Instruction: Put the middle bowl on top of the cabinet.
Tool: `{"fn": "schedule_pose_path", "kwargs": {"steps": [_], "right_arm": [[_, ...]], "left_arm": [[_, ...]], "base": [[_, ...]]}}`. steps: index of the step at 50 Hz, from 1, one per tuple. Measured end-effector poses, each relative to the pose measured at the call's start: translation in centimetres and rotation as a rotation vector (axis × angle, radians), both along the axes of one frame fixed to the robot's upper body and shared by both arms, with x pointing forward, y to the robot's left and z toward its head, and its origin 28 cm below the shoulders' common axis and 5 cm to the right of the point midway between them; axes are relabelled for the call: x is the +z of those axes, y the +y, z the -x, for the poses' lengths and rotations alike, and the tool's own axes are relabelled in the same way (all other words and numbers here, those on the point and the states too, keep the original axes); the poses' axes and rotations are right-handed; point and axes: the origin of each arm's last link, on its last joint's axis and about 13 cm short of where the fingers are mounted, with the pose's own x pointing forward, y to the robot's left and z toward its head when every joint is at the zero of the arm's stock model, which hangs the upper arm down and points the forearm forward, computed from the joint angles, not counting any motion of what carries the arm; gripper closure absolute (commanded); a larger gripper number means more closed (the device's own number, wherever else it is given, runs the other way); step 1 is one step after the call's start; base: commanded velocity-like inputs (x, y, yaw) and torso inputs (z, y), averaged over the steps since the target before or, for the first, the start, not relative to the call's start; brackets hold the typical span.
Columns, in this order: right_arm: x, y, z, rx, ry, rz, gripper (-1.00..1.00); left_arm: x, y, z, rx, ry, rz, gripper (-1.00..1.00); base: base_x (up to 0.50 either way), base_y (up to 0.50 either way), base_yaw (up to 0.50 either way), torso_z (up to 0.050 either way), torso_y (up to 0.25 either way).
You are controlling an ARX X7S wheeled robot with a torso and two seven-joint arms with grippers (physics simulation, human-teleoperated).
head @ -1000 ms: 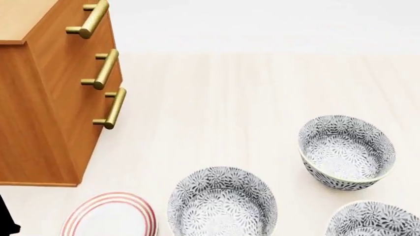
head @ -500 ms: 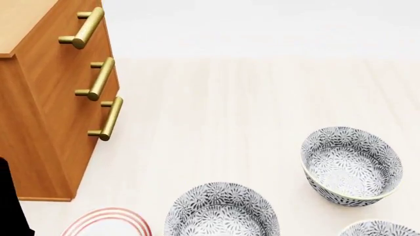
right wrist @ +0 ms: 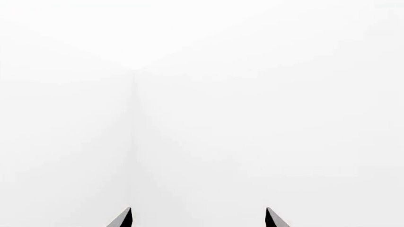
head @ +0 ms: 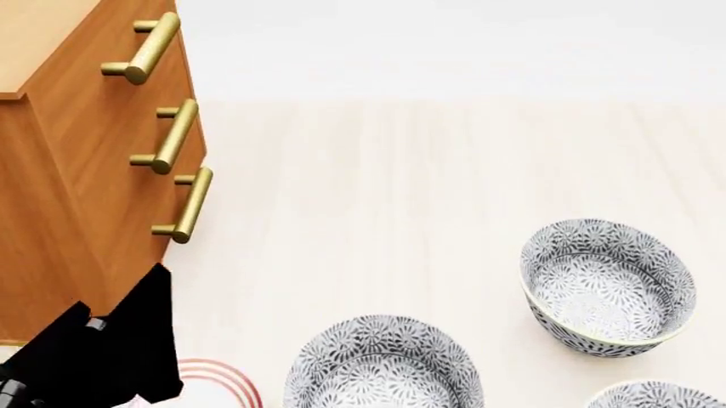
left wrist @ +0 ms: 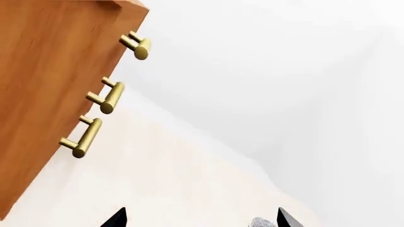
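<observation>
Largest by far, the cabinet (head: 80, 195) stands at the head view's left: smooth orange-brown wood with three brass bar handles (head: 173, 136) on its front. On the pale planked table (head: 386, 195) sit three deep round bowls with dense grey leaf patterning; the middle bowl (head: 383, 365) rests near the bottom edge, beside a red-ringed plate (head: 221, 376). The left gripper (left wrist: 197, 218) shows two dark pointed tips spread wide, holding nothing. The right gripper (right wrist: 197, 218) is likewise parted and empty.
</observation>
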Motion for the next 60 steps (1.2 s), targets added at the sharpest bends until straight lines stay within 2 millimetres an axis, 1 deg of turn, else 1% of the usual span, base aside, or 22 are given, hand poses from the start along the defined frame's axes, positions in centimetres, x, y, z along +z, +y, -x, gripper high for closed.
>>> {"fn": "schedule_pose_path", "kwargs": {"steps": [7,17,30,44,60], "right_arm": [[-0.1,0.2,-0.1,0.002,-0.003,0.001,-1.00],[-0.1,0.0,0.0,0.002,-0.007,0.003,-1.00],[0.2,-0.3,0.2,0.002,-0.010,0.008,-1.00],[0.2,-0.4,0.3,0.005,-0.007,0.013,-1.00],[0.3,-0.5,0.3,0.006,-0.008,0.018,-1.00]], "left_arm": [[-0.2,-1.1,-0.3,-0.060,0.097,0.065,-1.00],[-1.1,-2.5,-0.7,-0.084,0.228,0.111,-1.00],[-2.7,-3.8,-1.0,-0.090,0.370,0.118,-1.00],[-3.6,-4.6,-1.2,-0.094,0.429,0.101,-1.00],[-3.8,-5.3,-1.1,-0.089,0.426,0.042,-1.00]], "base": [[0.00,0.00,0.00,0.000,0.000],[0.00,0.00,0.00,0.000,0.000],[0.00,0.00,0.00,0.000,0.000],[0.00,0.00,0.00,0.000,0.000],[0.00,0.00,0.00,0.000,0.000]]}}
